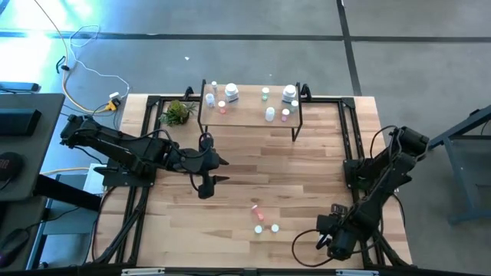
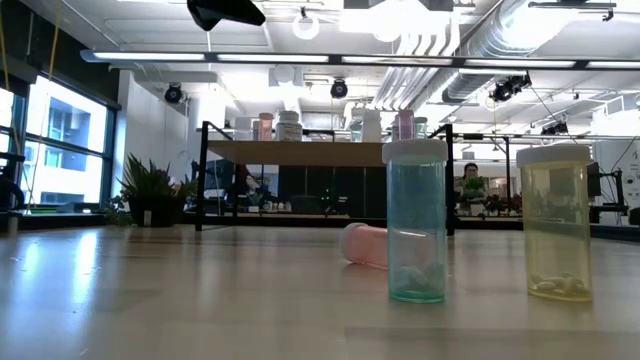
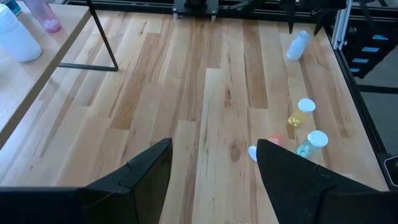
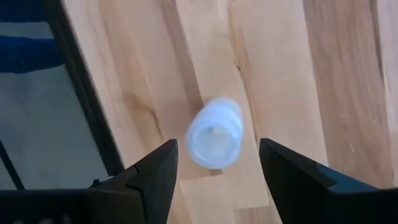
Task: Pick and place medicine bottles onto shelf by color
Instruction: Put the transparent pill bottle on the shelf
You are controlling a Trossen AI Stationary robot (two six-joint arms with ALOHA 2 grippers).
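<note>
The shelf [image 1: 249, 116] stands at the far edge of the tabletop [image 1: 307, 176], in the middle. Many medicine bottles already stand on it. About 8 can be counted from above: white ones, pink ones and green ones. From here it is hard to tell if they are sorted well by color.

Some bottles are still down on the tabletop, so the job looks more than half done but not finished. Near the front edge, in the middle, there are 3. A pink bottle [image 1: 255, 208] lies on its side. Just beside it stand a green bottle [image 1: 259, 228] and a yellow bottle [image 1: 275, 228], both upright with white caps. A 4th one, a pale bottle [image 4: 214, 132], stands upright near the front right corner, close to the edge.

The left gripper [image 1: 209, 170] hangs above the middle of the tabletop, a little to the left side. Its fingers are spread apart and hold nothing. It points to the right, across the tabletop.

The right gripper [image 4: 214, 171] is over the front right corner, right above the pale bottle. Its fingers are spread wide too, and they hold nothing yet. This bottle looks like the next one to be picked up.
</note>
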